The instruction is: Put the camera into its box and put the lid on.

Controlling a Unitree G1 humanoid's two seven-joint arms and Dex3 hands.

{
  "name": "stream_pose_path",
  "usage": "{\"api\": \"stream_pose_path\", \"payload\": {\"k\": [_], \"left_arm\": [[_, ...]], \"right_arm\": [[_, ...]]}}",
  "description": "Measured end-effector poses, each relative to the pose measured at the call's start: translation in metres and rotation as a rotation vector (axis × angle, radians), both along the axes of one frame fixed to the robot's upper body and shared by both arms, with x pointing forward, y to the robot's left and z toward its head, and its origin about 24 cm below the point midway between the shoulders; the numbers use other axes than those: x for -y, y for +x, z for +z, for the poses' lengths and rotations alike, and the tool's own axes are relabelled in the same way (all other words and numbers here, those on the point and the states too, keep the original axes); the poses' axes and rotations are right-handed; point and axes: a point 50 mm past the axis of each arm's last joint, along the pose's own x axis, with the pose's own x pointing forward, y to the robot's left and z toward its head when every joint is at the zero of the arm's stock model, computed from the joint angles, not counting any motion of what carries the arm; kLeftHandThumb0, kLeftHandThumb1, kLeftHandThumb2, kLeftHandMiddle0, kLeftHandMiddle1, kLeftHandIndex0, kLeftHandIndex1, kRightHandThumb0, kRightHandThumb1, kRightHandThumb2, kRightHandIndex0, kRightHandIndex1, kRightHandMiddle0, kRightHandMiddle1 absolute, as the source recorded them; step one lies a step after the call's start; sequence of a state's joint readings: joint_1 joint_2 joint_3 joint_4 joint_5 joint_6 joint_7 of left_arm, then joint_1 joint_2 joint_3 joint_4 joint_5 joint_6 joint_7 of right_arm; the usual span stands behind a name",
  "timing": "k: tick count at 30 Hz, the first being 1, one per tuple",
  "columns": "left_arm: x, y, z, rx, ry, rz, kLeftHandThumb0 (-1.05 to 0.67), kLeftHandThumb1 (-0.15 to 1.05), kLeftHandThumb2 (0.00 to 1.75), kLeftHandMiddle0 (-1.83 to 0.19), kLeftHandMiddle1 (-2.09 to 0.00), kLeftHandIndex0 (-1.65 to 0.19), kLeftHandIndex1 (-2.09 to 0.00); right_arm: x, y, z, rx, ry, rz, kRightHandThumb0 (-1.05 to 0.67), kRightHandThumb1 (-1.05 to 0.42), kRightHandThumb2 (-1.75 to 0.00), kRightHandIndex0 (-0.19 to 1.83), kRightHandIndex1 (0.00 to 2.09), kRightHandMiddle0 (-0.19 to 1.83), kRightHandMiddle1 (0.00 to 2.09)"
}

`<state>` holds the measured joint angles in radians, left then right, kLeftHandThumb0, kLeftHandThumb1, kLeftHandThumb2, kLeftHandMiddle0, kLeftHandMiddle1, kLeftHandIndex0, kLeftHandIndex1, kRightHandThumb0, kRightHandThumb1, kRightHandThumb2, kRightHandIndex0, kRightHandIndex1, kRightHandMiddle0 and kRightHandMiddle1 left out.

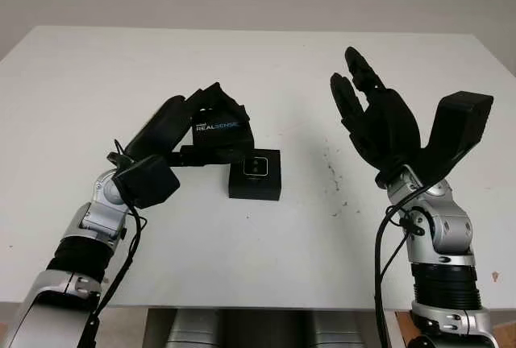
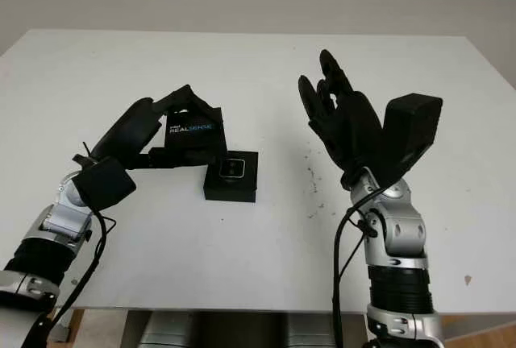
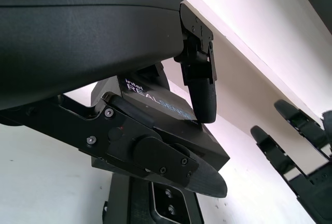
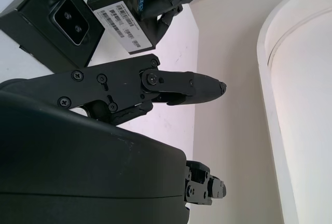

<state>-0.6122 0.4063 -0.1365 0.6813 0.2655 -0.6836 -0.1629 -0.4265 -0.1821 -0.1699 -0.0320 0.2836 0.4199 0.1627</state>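
Note:
A black open box (image 1: 255, 175) sits near the middle of the white table, with the silver-rimmed, black-faced camera (image 1: 255, 167) lying inside it. My left hand (image 1: 211, 114) is shut on the black lid (image 1: 220, 135) printed "RealSense", holding it tilted just left of and slightly above the box. The lid (image 3: 166, 130) sits between the fingers (image 3: 199, 86) in the left wrist view, with the box (image 3: 155, 203) below. My right hand (image 1: 367, 102) hangs open above the table to the right of the box. The right wrist view has the box (image 4: 52, 24) and lid (image 4: 124, 14).
The white table (image 1: 266, 66) stretches wide behind and around the box. Small dark specks (image 1: 330, 175) mark the surface between the box and my right arm. The table's front edge (image 1: 266, 306) runs close to both forearms.

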Motion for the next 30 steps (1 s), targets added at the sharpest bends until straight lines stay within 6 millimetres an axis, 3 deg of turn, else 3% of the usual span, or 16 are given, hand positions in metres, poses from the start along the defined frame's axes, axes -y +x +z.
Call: {"api": "stream_pose_path", "payload": {"k": [30], "left_arm": [[0.031, -0.007, -0.023, -0.058, -0.013, -0.174, -0.14, 1.02, 0.05, -0.34, -1.62, -0.27, -1.56]], "right_arm": [[0.002, -0.001, 0.001, -0.001, 0.013, -0.01, -0.44, -1.05, -0.42, -0.17, 0.06, -0.05, 0.05]]}}
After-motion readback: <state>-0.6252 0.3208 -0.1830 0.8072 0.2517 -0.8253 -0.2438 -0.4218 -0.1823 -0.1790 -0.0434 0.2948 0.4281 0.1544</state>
